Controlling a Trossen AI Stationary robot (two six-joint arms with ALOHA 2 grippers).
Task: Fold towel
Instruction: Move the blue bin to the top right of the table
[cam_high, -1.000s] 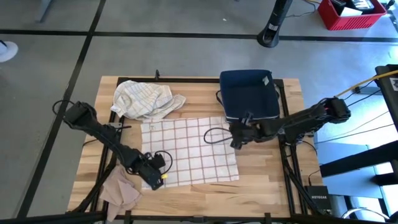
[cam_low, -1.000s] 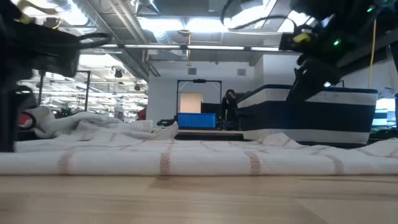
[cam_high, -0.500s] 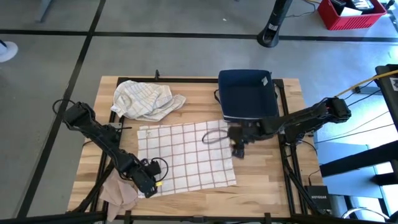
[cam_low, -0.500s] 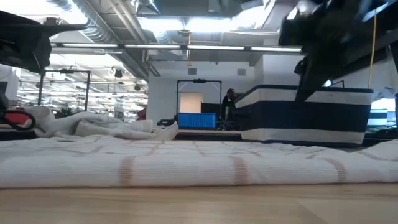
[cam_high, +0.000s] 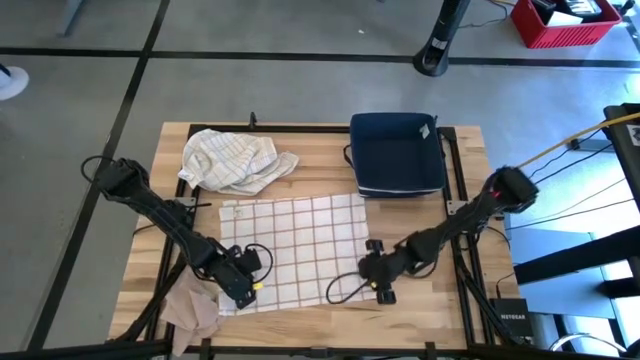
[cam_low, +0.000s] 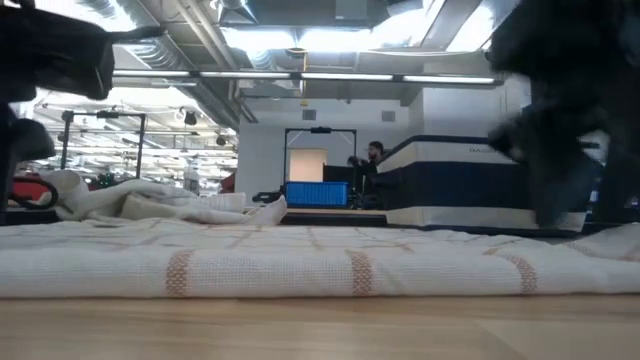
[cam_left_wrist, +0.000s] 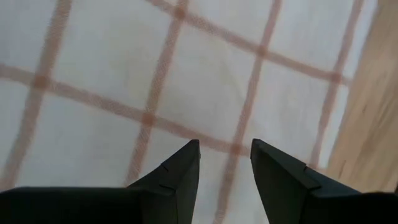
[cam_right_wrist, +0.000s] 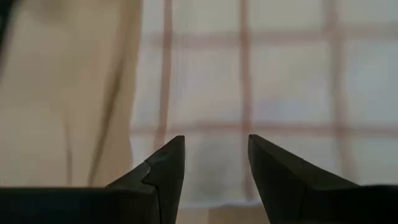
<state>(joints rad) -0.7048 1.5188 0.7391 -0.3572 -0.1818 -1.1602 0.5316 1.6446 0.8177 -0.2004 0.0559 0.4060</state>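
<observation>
A white towel with a red-brown check (cam_high: 295, 245) lies spread flat on the wooden table (cam_high: 420, 305), filling the lower middle of the high view. Its far edge runs just below a crumpled striped cloth (cam_high: 235, 160) at the upper left of the tabletop, and its far right corner lies just below a dark navy bin (cam_high: 398, 152) at the upper right.

The left gripper (cam_high: 243, 290) sits at the towel's near left corner, low in the left half of the high view. Its wrist camera shows the two dark fingers (cam_left_wrist: 177, 180) parted with nothing between them, the checked fabric (cam_left_wrist: 186, 74) right beneath and a strip of bare wood at the edge of that picture. A tan cloth (cam_high: 192, 310) lies bunched at the table's lower left corner, just beside this gripper.

The right gripper (cam_high: 377, 280) is at the towel's near right corner, lower middle-right of the high view. Its fingers (cam_right_wrist: 165, 174) are likewise spread apart and empty — the towel's edge (cam_right_wrist: 249, 99) and bare wood both show past them.

In the low view the towel (cam_low: 320, 265) stretches across the whole width as a flat band, the crumpled cloth (cam_low: 130, 200) behind it at left and the navy bin (cam_low: 470, 185) at right; a person (cam_low: 375, 165) is in the room far behind — small and indistinct.
</observation>
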